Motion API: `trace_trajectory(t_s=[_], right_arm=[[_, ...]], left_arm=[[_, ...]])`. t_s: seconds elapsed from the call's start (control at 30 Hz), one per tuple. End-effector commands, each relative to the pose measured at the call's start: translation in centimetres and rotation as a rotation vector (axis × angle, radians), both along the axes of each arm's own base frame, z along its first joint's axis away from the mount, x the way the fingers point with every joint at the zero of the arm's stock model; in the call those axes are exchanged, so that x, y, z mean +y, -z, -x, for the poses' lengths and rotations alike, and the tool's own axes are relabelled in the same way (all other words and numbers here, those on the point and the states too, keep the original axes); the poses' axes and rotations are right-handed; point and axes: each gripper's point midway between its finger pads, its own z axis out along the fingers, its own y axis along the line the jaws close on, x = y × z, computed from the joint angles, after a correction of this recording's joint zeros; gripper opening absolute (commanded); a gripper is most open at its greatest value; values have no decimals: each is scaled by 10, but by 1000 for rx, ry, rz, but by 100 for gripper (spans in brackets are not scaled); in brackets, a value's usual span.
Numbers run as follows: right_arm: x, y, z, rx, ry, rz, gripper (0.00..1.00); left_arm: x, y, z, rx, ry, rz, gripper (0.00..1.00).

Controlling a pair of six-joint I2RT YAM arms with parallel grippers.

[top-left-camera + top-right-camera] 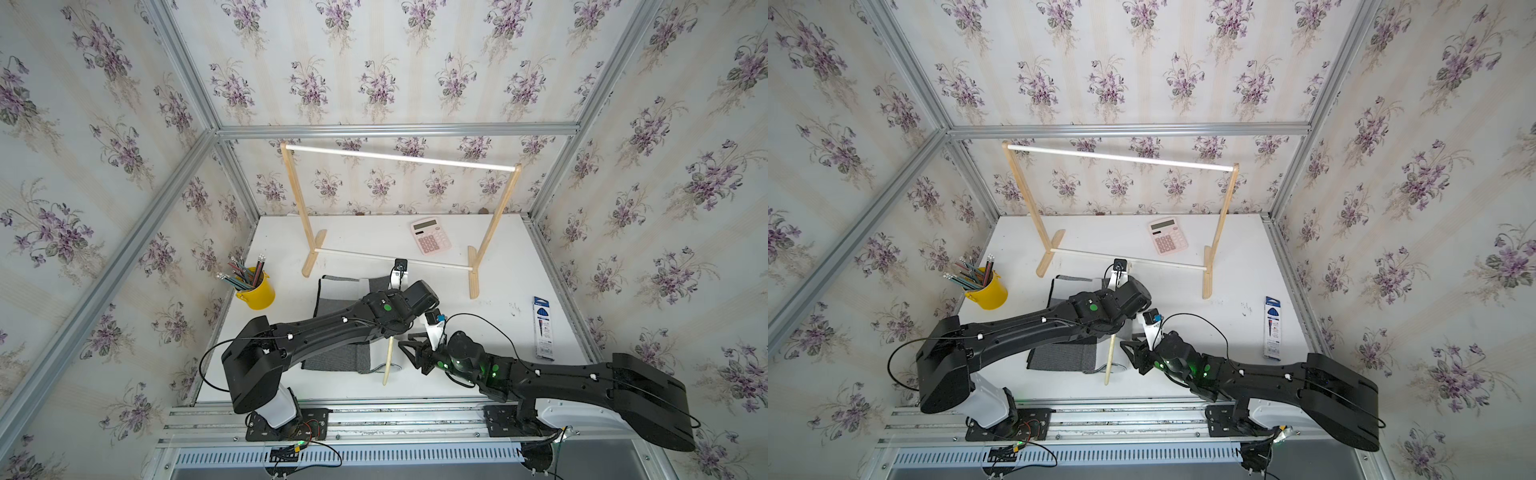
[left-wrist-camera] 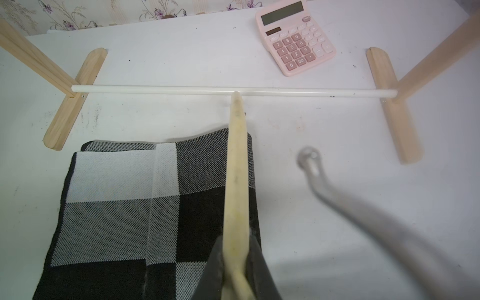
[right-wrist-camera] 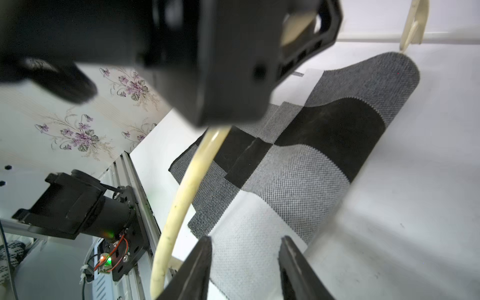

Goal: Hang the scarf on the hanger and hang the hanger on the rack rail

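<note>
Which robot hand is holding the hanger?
The left hand, shut on the cream hanger over the checked scarf. The right hand has its jaws apart and holds nothing.

You've got two matte-black arms, left arm (image 1: 316, 332) and right arm (image 1: 561, 374), with chunky moulded link shells. Each base joint has a white cover (image 1: 279, 405) and sits on a black plate (image 1: 316, 417) with visible screws. A thin black cable (image 1: 200, 365) runs along each arm, pinned by small white clips (image 1: 344, 320). There's a round green dot (image 1: 387, 308) near the left wrist and green LEDs (image 1: 494, 373) on the right. The right gripper (image 3: 246, 240) fingers (image 3: 200, 267) are dark tapered wedges.
</note>
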Motion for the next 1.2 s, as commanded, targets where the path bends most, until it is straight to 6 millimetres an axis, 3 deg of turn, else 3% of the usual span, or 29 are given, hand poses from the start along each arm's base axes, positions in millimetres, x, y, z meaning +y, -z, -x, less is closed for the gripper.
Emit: trace_trajectory(t_s=[0.0, 0.23, 0.57, 0.73, 1.17], right_arm=[[7, -7, -1, -24, 31, -40, 47], [24, -16, 8, -103, 126, 53, 45], [-1, -18, -3, -104, 391, 249, 44], [3, -31, 3, -105, 380, 208, 43], [38, -40, 19, -143, 288, 167, 43]], left_arm=[[4, -7, -5, -32, -51, 11, 0], [13, -7, -6, -44, -105, -10, 0], [16, 1, -12, -61, -137, -59, 0], [16, 5, -13, -64, -144, -64, 0], [17, -3, -18, -72, -174, -43, 0]])
